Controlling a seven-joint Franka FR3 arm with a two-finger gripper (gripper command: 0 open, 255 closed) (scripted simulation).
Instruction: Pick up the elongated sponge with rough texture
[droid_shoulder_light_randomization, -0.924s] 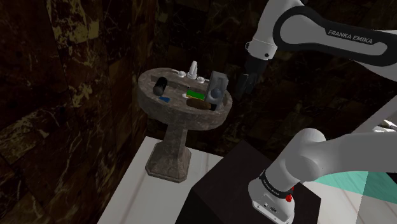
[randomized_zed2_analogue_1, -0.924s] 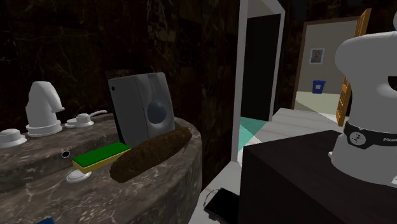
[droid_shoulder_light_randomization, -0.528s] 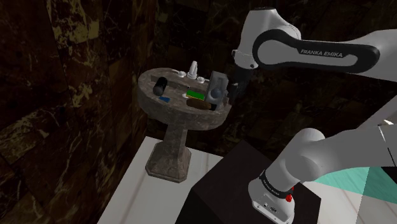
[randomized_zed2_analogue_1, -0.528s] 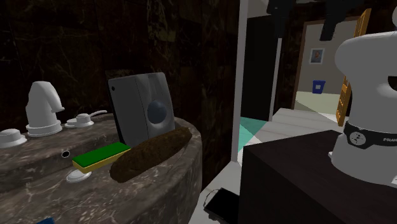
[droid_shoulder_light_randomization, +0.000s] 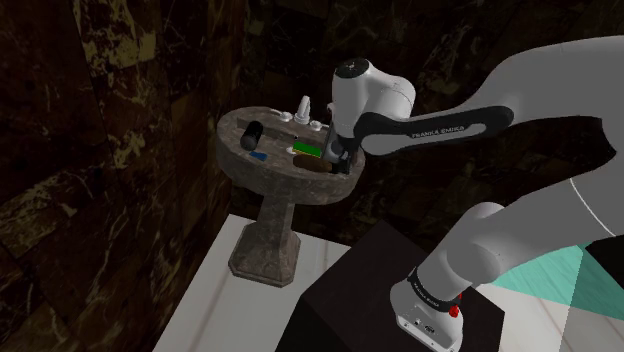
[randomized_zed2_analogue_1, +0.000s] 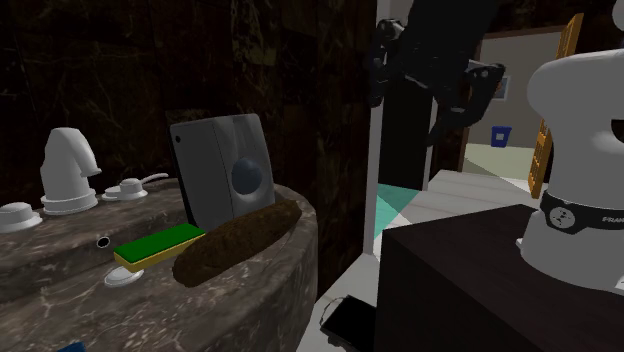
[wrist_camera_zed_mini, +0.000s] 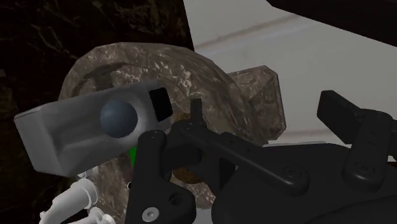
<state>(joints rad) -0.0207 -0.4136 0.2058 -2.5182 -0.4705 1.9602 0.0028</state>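
Hand (randomized_zed2_analogue_1: 412, 105) has swung in, fingers (randomized_zed2_analogue_1: 378, 80) apart, by sink (randomized_zed2_analogue_1: 270, 300) edge near sponge (randomized_zed2_analogue_1: 238, 240).

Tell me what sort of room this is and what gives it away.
Most likely a bathroom: a stone pedestal sink stands before a dark marbled wall, with a white faucet on its rim and a brown elongated sponge lying beside a green-and-yellow sponge.

Dim dark-walled scene, brighter floor, doorway beyond
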